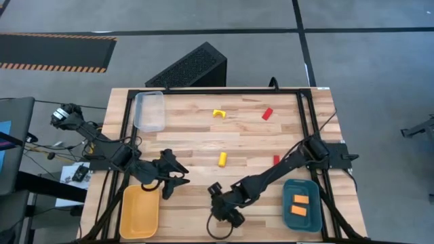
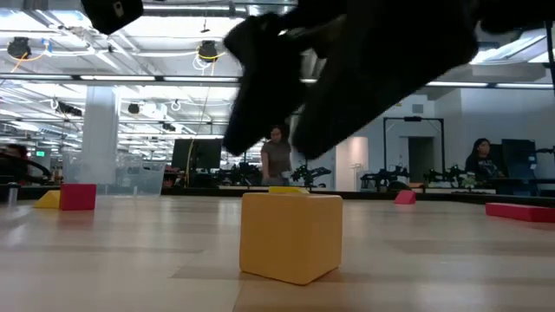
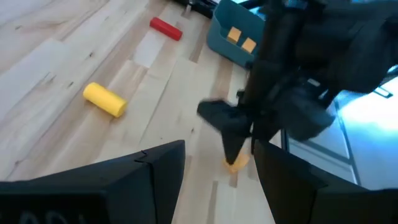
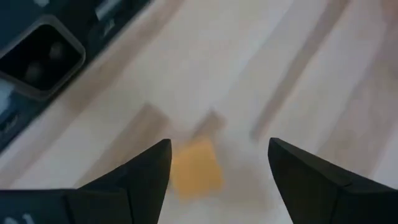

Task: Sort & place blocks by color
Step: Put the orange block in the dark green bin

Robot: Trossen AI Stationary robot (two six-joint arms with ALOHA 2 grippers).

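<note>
While right gripper (image 4: pixel 217 165) hangs over near table edge, fingers spread, nothing grasped: orange-yellow cube (image 4: pixel 196 167) on wood directly below, between fingertips, contact not discernible. Left gripper (image 1: pixel 175 174) just beside, fingers parted, empty, next to yellow tray (image 1: pixel 140 211). Yellow cylinder (image 1: pixel 222 159), red bar (image 1: pixel 276 160) farther out; yellow arch (image 1: pixel 218 114), red block (image 1: pixel 267 114) well beyond. Two orange blocks (image 1: pixel 300 205) in teal tray (image 1: pixel 302 221).

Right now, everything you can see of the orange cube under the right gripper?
The orange cube is a small, plain, matte block with clean edges. It sits flat on the wooden table near the front edge. The right gripper hangs just above it, fingers open to either side and not touching. Only the table touches it. No other blocks are close by.
</note>
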